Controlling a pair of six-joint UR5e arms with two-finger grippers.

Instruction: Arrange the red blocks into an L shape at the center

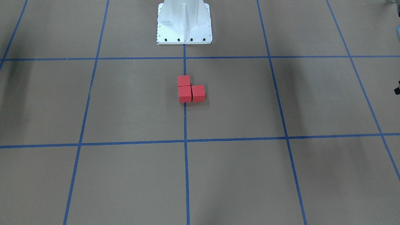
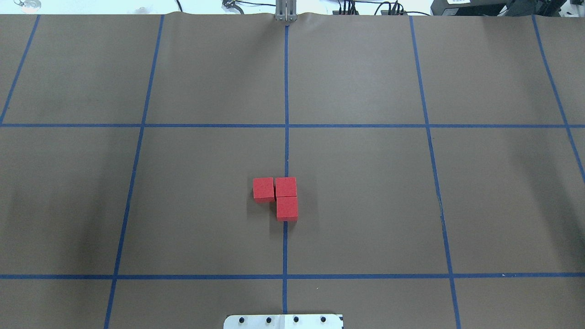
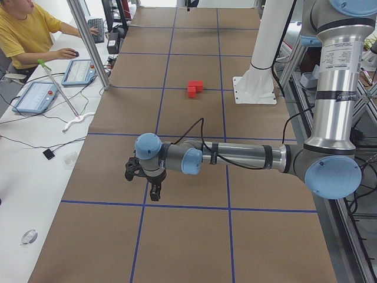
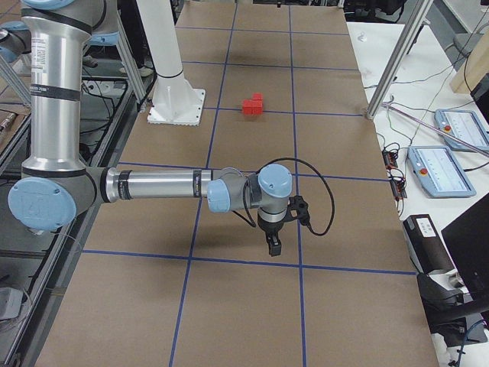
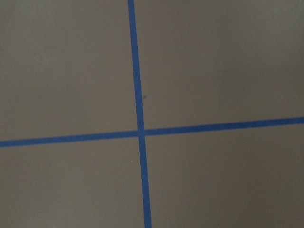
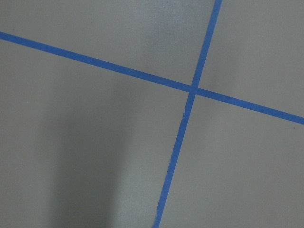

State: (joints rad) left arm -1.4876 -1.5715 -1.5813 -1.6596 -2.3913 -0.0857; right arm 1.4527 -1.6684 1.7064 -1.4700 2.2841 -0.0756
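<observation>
Three red blocks touch one another in an L shape on the centre grid line, near the robot base: the corner block (image 1: 184, 93), one (image 1: 183, 80) toward the base and one (image 1: 198, 93) beside it. They also show in the overhead view (image 2: 286, 187) and small in both side views (image 3: 195, 88) (image 4: 252, 104). My left gripper (image 3: 154, 191) hangs over the brown mat far from the blocks; I cannot tell if it is open. My right gripper (image 4: 273, 246) hangs likewise at the other end; I cannot tell its state. Both wrist views show only mat and blue lines.
The white robot base (image 1: 184, 23) stands just behind the blocks. An operator in yellow (image 3: 26, 32) sits at a side table with tablets (image 3: 35, 97). Metal frame posts (image 3: 88, 41) (image 4: 393, 61) stand at the mat's far edge.
</observation>
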